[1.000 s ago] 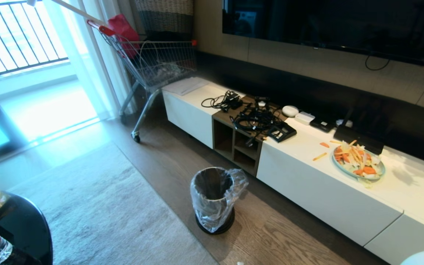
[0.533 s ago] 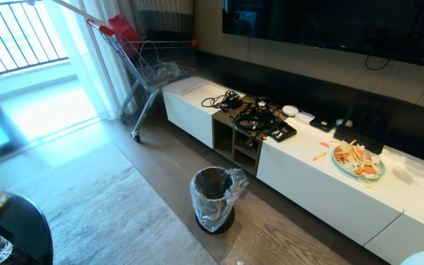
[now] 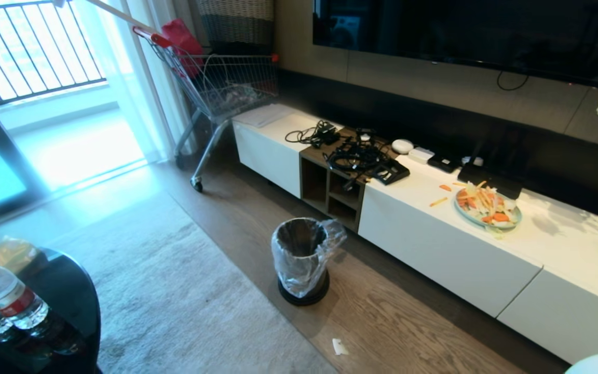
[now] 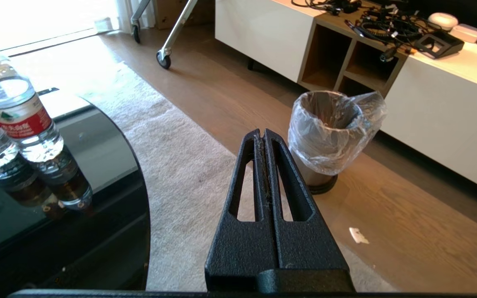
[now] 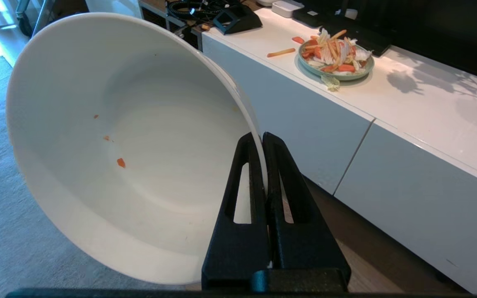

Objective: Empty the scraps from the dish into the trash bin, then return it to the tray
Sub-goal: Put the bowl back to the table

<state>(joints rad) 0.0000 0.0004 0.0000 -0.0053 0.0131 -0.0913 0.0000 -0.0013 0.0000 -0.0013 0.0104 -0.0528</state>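
The right gripper (image 5: 262,138) had its jaws clenched on the rim of the white bowl (image 5: 131,140), held tipped on edge and empty but for a few orange crumbs (image 5: 121,162). So the dumping looked done. The lined trash bin (image 3: 301,257) stood on the floor beside the white cabinet (image 3: 449,259). The tray was nowhere in view; returning the bowl remained. The left gripper (image 4: 264,136) hung idle, jaws closed on nothing.

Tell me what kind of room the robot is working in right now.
Most likely a home living room: a large dark wall-mounted television above a long low white media cabinet, a grey carpet rug on wood flooring, and a balcony railing outside.
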